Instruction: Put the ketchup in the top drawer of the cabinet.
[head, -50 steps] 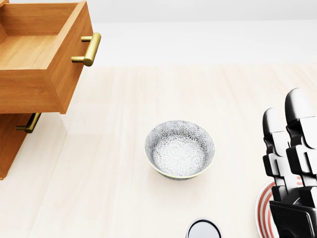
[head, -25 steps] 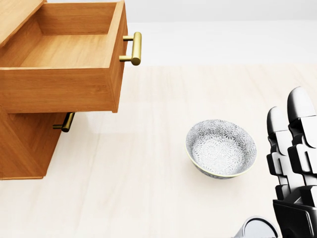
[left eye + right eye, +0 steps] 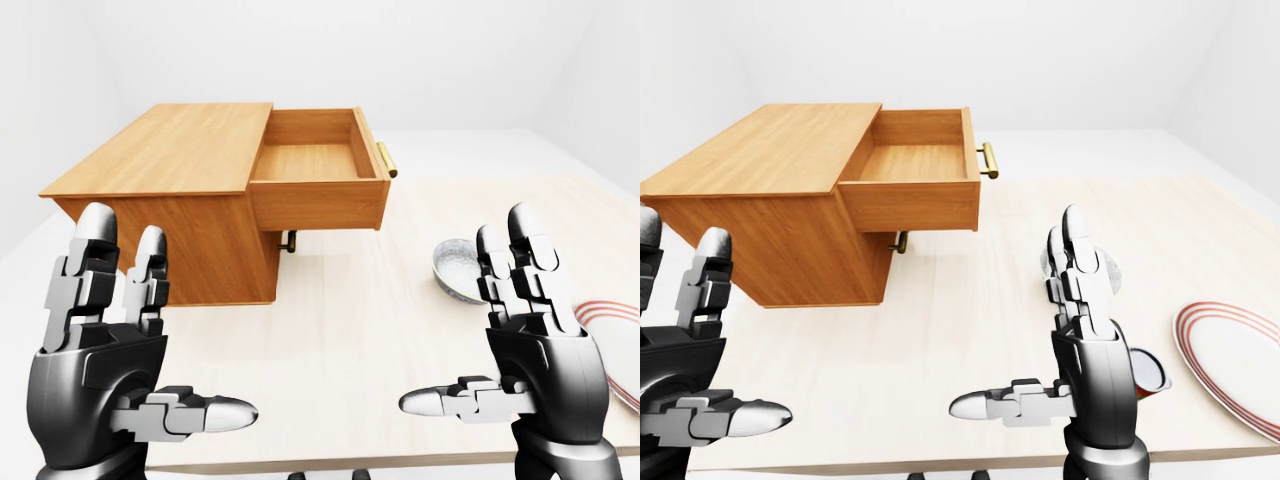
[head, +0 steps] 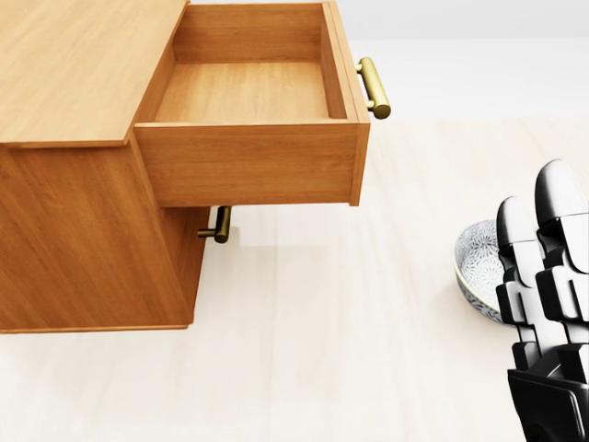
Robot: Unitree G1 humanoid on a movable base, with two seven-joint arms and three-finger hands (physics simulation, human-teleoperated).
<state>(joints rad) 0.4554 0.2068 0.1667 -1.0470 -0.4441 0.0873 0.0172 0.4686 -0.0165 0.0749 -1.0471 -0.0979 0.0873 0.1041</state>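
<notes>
The wooden cabinet [image 3: 165, 190] stands at the left of the table, its top drawer [image 4: 244, 92] pulled out and empty, with a brass handle [image 4: 374, 87]. Both hands are raised low in the eye views, palms facing each other, holding nothing. My left hand [image 3: 175, 330] is open at the lower left and my right hand [image 3: 465, 315] is open at the lower right. A small red thing with a grey round top [image 3: 1146, 374], possibly the ketchup, peeks out from behind the right hand near the table's near edge.
A patterned grey bowl [image 3: 455, 268] sits on the pale table [image 4: 350, 350] to the right of the cabinet. At the far right lies a white plate with red rings [image 3: 1240, 360]. The lower drawer's handle [image 4: 219, 224] shows under the open drawer.
The camera has moved left: the cabinet and drawer slid right into full view, and the bowl drifted to the right edge. My right hand keeps its place in the picture.
</notes>
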